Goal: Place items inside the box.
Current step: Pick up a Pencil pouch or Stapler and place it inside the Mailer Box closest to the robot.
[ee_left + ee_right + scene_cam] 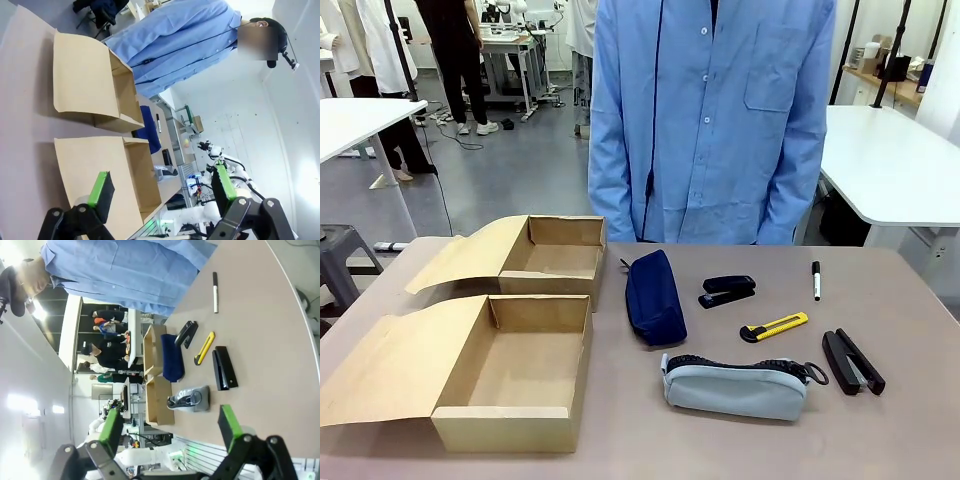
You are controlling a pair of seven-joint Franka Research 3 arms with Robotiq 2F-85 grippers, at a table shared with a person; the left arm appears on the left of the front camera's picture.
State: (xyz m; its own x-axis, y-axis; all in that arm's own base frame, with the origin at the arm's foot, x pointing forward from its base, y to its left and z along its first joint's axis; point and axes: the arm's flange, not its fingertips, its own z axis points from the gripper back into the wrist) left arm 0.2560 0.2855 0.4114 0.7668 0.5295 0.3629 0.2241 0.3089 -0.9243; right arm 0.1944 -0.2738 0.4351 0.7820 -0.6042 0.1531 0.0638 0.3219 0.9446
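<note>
The near box [500, 430] and far box [550, 286] stand open.

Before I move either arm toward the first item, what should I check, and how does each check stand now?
1. Is the near box open with a bare floor? ok.
2. Is the far box open? ok.
3. Is the left pincer open and holding nothing? ok.
4. Is the right pincer open and holding nothing? ok.
5. Do the navy pouch, grey pouch, far stapler, near stapler, utility knife and marker lie on the table, none stacked? ok.
6. Is the person behind the far edge, arms hanging? ok.
</note>
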